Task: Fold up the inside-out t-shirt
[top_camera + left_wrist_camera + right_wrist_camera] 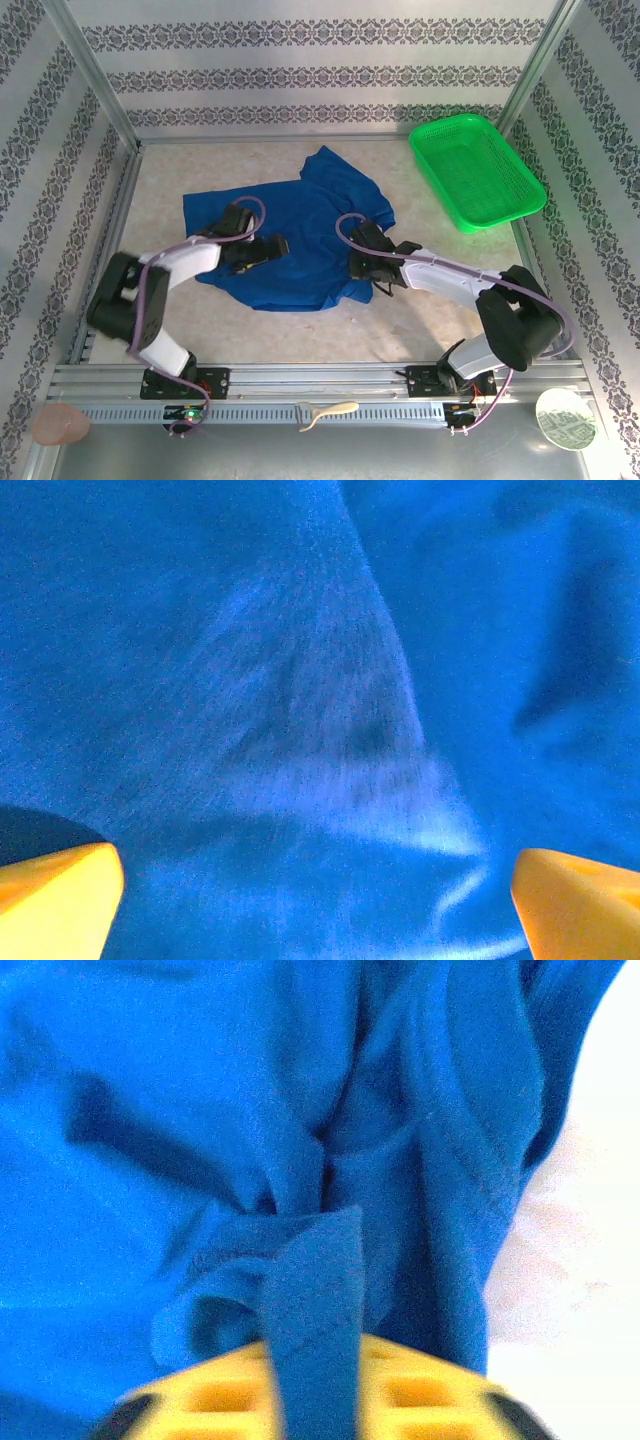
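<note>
Blue cloth of the t-shirt (300, 225) is pinched by the right gripper (362, 262); the spread left gripper (268, 248) should be lowered squarely.

Lab test cell: aluminium frame (320, 378), wallpapered walls (300, 75).

Overhead overview; wrist close-ups of t-shirt (300, 235)

I have the t-shirt (300, 235) lying on the table (430, 310), about mid-table. The basket (478, 170) sits to its right and further back, apart from it (close to the right wall). My left gripper (272, 247) is over the t-shirt's left half. My right gripper (362, 263) is at its near-right edge, cloth lying across it.
</note>
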`<action>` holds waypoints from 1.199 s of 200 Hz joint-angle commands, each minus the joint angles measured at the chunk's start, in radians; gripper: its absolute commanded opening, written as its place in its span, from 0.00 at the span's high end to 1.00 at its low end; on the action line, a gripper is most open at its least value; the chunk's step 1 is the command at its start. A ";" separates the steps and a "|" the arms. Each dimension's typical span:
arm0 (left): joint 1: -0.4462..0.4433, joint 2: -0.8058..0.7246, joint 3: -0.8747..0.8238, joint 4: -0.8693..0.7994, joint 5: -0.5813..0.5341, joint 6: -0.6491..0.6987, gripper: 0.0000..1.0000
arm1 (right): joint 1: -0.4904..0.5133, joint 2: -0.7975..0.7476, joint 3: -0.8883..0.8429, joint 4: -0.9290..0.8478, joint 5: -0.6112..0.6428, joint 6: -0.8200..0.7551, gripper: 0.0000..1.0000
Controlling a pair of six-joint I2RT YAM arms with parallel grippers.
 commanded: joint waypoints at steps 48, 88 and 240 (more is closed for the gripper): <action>0.017 0.435 0.613 -0.154 0.035 0.139 0.00 | -0.211 -0.284 -0.036 0.072 0.089 0.046 1.00; 0.031 0.454 0.881 -0.313 0.029 0.242 0.00 | -0.251 -0.344 -0.127 0.164 0.091 0.112 1.00; 0.194 0.145 0.238 -0.143 -0.123 0.031 0.00 | -0.332 -0.390 -0.013 0.147 -0.071 0.065 1.00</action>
